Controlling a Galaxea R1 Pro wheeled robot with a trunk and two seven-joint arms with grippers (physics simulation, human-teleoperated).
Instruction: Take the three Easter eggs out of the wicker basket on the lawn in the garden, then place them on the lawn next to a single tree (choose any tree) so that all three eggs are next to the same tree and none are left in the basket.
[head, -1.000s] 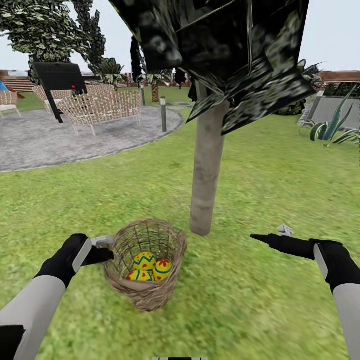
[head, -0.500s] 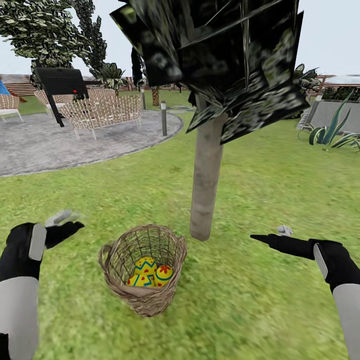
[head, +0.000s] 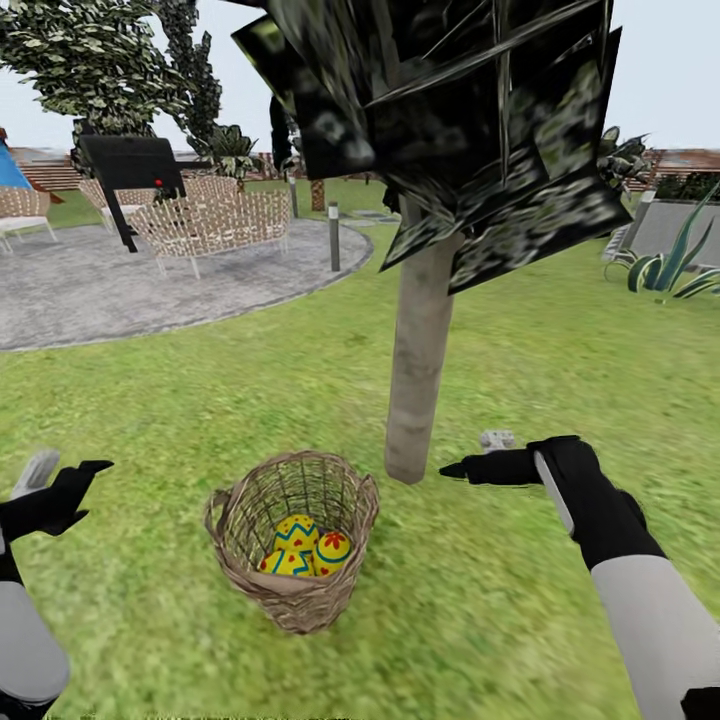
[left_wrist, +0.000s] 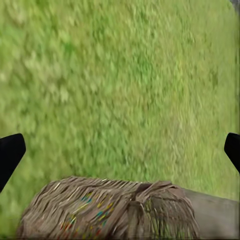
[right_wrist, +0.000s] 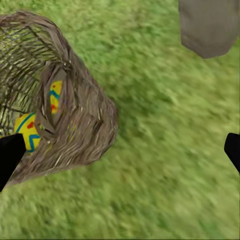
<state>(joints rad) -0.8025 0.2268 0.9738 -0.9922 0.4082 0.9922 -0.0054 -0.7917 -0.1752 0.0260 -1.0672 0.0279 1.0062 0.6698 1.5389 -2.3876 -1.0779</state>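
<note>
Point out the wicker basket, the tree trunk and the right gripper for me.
wicker basket (head: 293, 592), head view, front of the woven wall.
tree trunk (head: 418, 370), head view, middle of the grey trunk.
right gripper (head: 478, 457), head view, between its fingertips.

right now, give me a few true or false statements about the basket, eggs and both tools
1. The Easter eggs lie inside the wicker basket. True.
2. The basket stands on the stone patio. False: it stands on the lawn, near the tree.
3. The right tool holds an egg. False: it is open and empty.
4. The left tool is open, apart from the basket. True.
5. The basket lies tipped on its side. False: it stands upright.
</note>
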